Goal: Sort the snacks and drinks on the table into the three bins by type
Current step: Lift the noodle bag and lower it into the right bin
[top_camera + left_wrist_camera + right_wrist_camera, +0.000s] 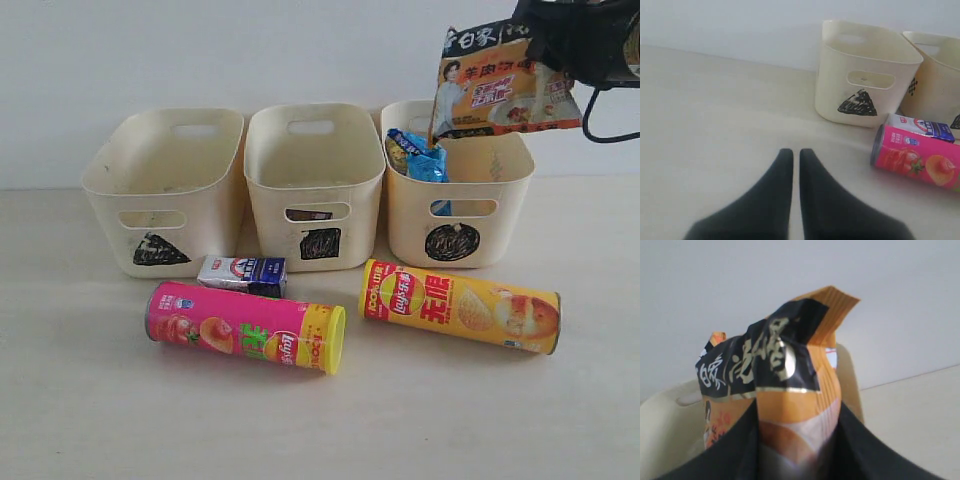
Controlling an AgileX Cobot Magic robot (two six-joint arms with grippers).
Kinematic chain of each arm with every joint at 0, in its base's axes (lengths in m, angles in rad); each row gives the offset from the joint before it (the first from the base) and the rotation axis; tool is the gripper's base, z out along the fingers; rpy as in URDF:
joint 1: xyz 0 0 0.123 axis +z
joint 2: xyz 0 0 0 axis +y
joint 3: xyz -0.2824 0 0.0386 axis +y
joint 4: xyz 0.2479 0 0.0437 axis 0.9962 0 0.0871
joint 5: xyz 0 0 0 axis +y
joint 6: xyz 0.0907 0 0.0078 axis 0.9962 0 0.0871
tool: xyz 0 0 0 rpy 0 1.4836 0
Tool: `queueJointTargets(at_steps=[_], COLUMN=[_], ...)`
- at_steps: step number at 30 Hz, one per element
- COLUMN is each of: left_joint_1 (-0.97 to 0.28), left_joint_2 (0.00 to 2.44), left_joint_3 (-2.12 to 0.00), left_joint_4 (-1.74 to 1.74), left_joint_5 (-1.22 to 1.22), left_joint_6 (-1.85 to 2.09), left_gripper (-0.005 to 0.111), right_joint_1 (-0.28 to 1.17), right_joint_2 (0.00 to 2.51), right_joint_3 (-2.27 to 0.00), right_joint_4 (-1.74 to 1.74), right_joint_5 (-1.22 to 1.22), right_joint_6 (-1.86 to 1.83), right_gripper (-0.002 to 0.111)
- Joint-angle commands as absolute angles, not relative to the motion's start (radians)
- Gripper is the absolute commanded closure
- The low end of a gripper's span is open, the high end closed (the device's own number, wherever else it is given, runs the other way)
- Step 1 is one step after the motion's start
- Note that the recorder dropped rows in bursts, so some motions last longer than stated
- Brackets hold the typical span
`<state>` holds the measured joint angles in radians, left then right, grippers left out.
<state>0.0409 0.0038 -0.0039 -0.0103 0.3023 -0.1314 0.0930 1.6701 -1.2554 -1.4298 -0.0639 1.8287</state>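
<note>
The right gripper (799, 412) is pinched tight on the crinkly orange-and-white snack bag (505, 85), with one black finger on each side of it. It holds the bag up in the air, a bit tilted, over the cream plastic tub with the black scribbled circle (410, 220). That tub is the one on the right of the row. A shiny blue snack bag (420, 155) already sits inside it. The middle cream tub has a black scribbled square (270, 215), and the left cream tub has a black scribbled triangle (115, 215). The three tubs stand side by side at the back of the wide pale beige table (100, 410). In front of them, a small white-and-blue drink carton (242, 272) lies on its side. Just in front of the carton lies the long pink chip tube with a yellow end (240, 328). The yellow-orange chip tube (460, 305) lies on its side in front of the circle tub, apart from the pink one. The left gripper (796, 155) is held well above bare table, away from the triangle tub. Its two black fingers are closed together and hold nothing.
</note>
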Motion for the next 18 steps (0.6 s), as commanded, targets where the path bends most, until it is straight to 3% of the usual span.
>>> queueJointTargets(at_steps=[1, 18], left_joint_1=[0.038, 0.038], left_joint_2=[0.0, 0.0], left_joint_3=[0.0, 0.0], left_joint_4=[-0.018, -0.018], left_joint_5=[0.297, 0.297], left_joint_6=[-0.131, -0.131], left_gripper=[0.102, 0.102], right_joint_1=[0.091, 0.091], right_joint_2=[1.741, 1.906], right_joint_3=[-1.34, -1.502], right_joint_4=[-1.429, -1.429], right_joint_5=[0.018, 0.044], right_joint_6=[1.735, 1.478], right_gripper=[0.108, 0.108])
